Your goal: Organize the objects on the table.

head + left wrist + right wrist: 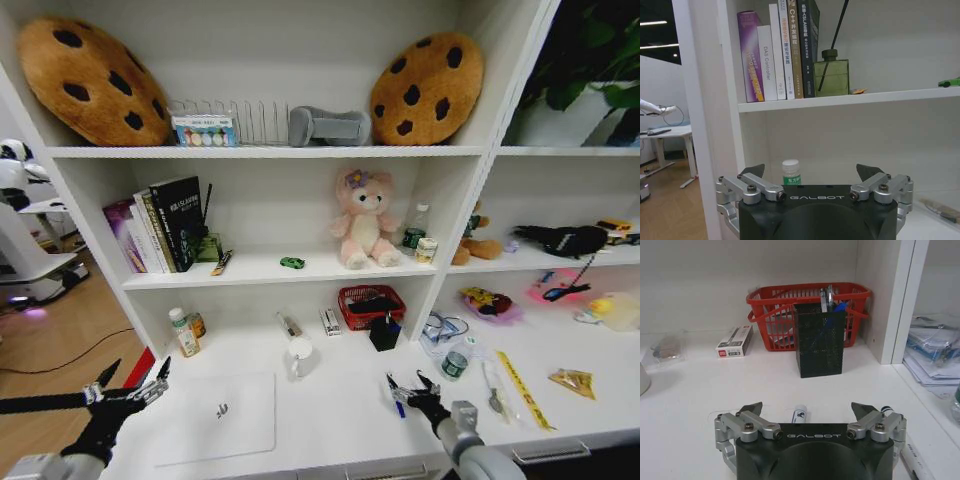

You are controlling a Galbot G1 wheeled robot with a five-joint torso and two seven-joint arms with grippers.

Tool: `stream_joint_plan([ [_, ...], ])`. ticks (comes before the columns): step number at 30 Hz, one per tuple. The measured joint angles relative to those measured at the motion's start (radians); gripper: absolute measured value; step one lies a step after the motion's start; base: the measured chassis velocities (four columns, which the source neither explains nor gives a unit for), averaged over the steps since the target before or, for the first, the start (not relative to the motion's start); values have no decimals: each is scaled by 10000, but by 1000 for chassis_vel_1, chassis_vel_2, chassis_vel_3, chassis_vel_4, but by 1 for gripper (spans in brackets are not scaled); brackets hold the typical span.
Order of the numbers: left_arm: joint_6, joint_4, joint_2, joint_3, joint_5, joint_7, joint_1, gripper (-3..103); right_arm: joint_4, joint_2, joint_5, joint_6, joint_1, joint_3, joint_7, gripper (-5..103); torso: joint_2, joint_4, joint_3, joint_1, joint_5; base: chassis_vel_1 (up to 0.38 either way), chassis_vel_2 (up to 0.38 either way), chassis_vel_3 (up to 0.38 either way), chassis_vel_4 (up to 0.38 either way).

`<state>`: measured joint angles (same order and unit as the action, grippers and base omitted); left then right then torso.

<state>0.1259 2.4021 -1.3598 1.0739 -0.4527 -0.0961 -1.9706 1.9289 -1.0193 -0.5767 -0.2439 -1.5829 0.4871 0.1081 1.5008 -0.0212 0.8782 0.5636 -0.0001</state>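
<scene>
A closed silver laptop (215,415) lies flat on the white table (330,420) at the front left. My left gripper (138,372) hangs open just left of it, off the table's end; in the left wrist view this gripper (811,171) faces the shelving. My right gripper (407,380) is open directly over a blue pen (399,407) lying on the table. In the right wrist view the pen's end (800,414) shows between the open gripper's (807,407) fingers. A tiny green toy car (292,262) sits on the middle shelf (950,82).
A black mesh pen holder (820,340) and a red basket (765,305) stand ahead of the right gripper, with a small box (735,341) beside them. A white mug (299,357) and a bottle (183,332) stand behind the laptop. A shelf upright (895,300) rises at the right.
</scene>
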Motion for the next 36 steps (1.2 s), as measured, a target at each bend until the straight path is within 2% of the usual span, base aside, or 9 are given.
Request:
stream_joint_plan([
  [12,0,0,0,0,0,0,0,100,-382,57,-456,-309,794,-844,331,97,0,-2,0,0,0,0,0,0,0],
  [15,0,0,0,0,0,0,0,100,-452,61,-515,-343,885,-951,522,90,-1,-1,0,1,1,0,0,0,0],
  [17,0,0,0,0,0,0,0,100,-477,63,-538,-372,894,-971,609,80,0,-2,0,1,1,0,0,0,0],
  [18,0,0,0,0,0,0,0,100,-477,63,-538,-372,894,-971,609,80,0,-2,0,1,1,0,0,0,0],
  [21,0,0,0,0,0,0,-1,100,-507,13,-507,-388,827,-972,653,63,0,-3,0,1,1,0,0,0,0],
  [26,0,0,0,0,0,0,0,100,-550,-33,-464,-366,795,-976,660,57,0,-2,-1,0,-2,0,0,0,0],
  [29,0,0,0,0,-1,0,0,100,-614,-30,-443,-271,821,-987,661,40,0,-2,-2,0,0,0,0,0,0],
  [30,0,0,0,0,-1,0,0,100,-614,-30,-443,-271,821,-987,661,40,0,-2,-2,0,0,0,0,0,0],
  [36,0,0,0,0,0,0,0,100,-659,27,-484,-226,891,-992,644,14,0,-1,-1,1,2,0,0,0,0],
])
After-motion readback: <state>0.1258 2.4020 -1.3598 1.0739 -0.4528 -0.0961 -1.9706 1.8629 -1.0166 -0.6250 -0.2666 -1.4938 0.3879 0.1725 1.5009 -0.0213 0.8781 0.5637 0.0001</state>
